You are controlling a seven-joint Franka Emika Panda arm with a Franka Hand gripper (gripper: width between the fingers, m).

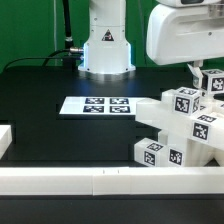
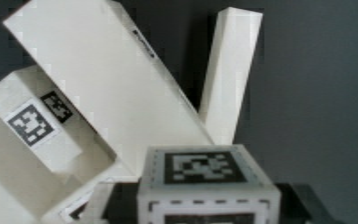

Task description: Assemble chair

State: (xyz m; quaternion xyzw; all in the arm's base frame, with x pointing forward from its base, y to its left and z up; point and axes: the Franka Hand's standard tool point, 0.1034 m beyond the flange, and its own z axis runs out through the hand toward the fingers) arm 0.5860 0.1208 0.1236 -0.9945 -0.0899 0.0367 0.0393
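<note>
White plastic chair parts (image 1: 185, 125) sit heaped on the black table (image 1: 40, 85), directly under and around the gripper (image 1: 207, 82). Arm comes down at the exterior view's right; fingertips mostly buried behind tagged blocks there.

Wrist view: gripper (image 2: 195, 205) is narrowed onto a tagged block (image 2: 197, 172), one dark finger showing on each side of it. Reads as a firm pinch on that block, jaws held partly open by it. Beyond the held block: a wide flat panel (image 2: 91, 75) leaning tilted, a thinner bar (image 2: 231, 70) standing apart from it, and a second tagged part (image 2: 37, 120) just beside the panel. Can't tell whether the held block touches the panel.

Marker board (image 1: 97, 105) lies flat, well away from the gripper, toward the arm base (image 1: 106, 50). White border rail (image 1: 100, 182) runs along the near edge, just beside the pile.

Step in hand, my guess: carrying or seating one block among the others; chair far from done, parts loose and stacked.

Risks:
- Crowded pile. Any sideways move could shove neighbouring blocks and topple the stack.
- Panel leans with no clear support, so a nudge may drop it.
- Grip covers only a small part of the block; it could twist if it catches on another part.
- Peg and hole alignment not visible, so jamming is possible.
</note>
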